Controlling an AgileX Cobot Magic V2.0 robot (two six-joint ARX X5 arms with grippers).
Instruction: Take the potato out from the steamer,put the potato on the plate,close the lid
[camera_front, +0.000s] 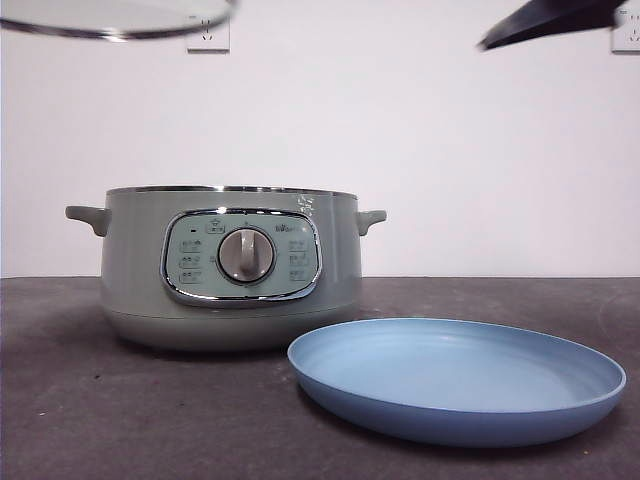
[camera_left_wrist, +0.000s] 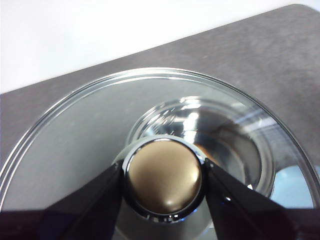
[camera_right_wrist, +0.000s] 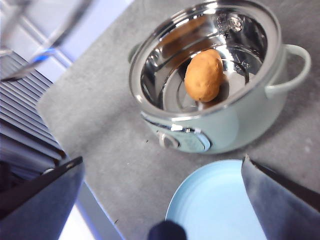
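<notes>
Overhead, the left gripper (camera_left_wrist: 163, 182) clamps the domed glass lid (camera_left_wrist: 75, 150) by its knob; the right gripper (camera_right_wrist: 162, 200) hovers spread wide. One orange-brown potato (camera_right_wrist: 204, 75) lies inside the sage-green steamer (camera_right_wrist: 220, 125), beside one empty light-blue plate (camera_front: 460, 405).

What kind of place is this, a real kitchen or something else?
Probably a lab or test room, not a home kitchen: the steamer and the plate stand on a dark grey table before a bare white wall with sockets, and no kitchen fittings are in view.

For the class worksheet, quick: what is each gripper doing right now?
Left gripper: shut on the lid, held by its knob.
Right gripper: open, holding nothing.
</notes>
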